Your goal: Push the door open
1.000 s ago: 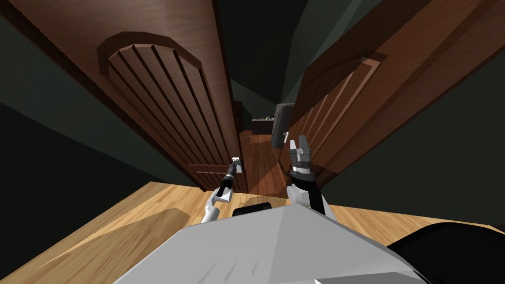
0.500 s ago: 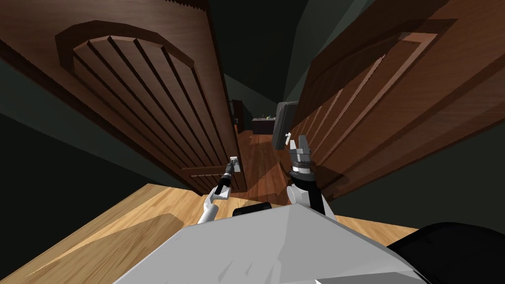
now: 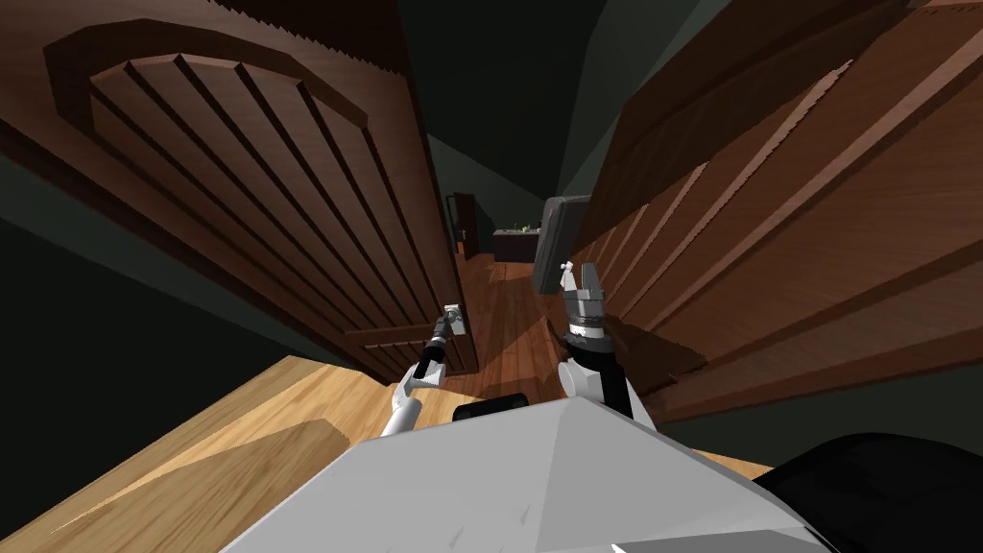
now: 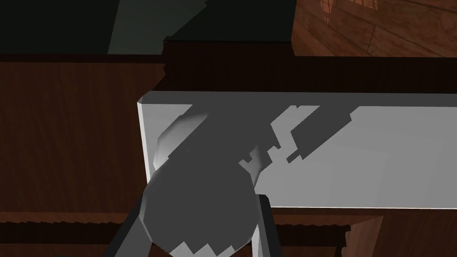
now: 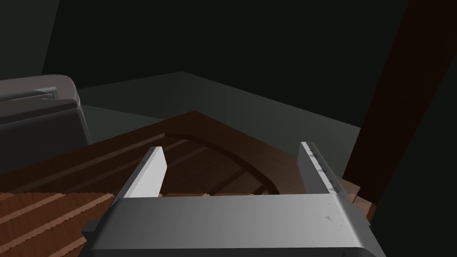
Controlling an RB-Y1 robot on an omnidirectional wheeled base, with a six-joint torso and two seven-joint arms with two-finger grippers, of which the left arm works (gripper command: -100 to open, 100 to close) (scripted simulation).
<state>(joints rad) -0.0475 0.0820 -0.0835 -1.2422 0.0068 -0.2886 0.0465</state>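
While left jaws clamp the grey knob [image 4: 201, 201] | right jaws wide, empty | brown panelled door [image 3: 288, 211] ajar | plank floor [image 3: 240, 422]

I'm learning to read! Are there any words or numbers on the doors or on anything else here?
None: no words, numbers or signs can be read here.
The left door, the right door, the white handle plate and the grey door knob are all plain.
The small things on the far counter are too small to tell.
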